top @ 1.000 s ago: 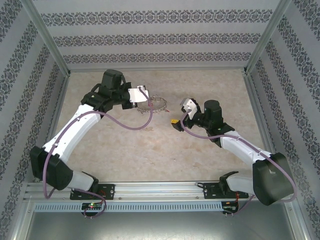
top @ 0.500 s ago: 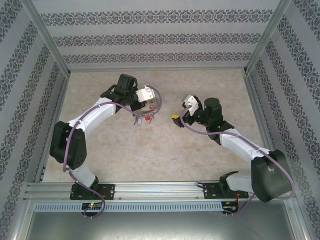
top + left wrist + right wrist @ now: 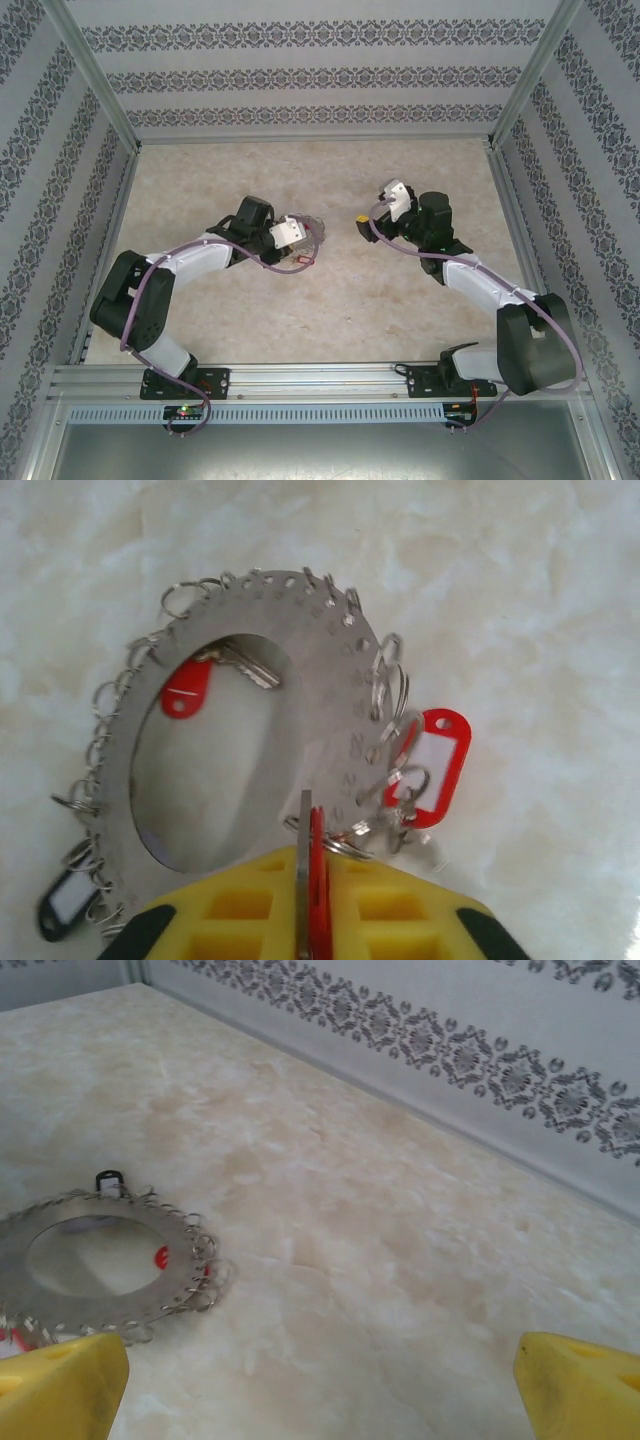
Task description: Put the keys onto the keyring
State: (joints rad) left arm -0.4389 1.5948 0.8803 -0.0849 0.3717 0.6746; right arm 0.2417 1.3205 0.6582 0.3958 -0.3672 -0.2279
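Keyring: a flat silvery-grey metal disc [image 3: 320, 700] with a wide oval hole, its outer edge hung with small wire loops [image 3: 388, 680]; the keyring lies flat on the pale marbled tabletop [image 3: 520, 580], right under the left pincer; lying flat, it offers its rim loops from above, I judge.

Left pincer [image 3: 312, 885]: closed on the held key [image 3: 317, 845], a red plastic head seen edge-on with a thin silver blade beside it; the yellow pads [image 3: 230, 905] meet round it with hardly a gap; held on edge at the disc's near rim, probably so that the head can be brought to a loop there; whether it is already hooked on, I cannot tell.

Right pincer [image 3: 320, 1392]: jaws spread wide, nothing between them; it stands apart from the disc, to the right of it, likely to leave the other arm room, or to steady the disc when needed.

Red keys, counted: three; the held key; a second key [image 3: 187, 688] inside the oval hole, its silver blade pointing right; a third key [image 3: 435, 765], with a white label window, among the loops at the right rim.

Black tag [image 3: 65, 905]: one, at the disc's near left edge.

Wire loops, counted: too many and too tangled to number.

Discs: one.
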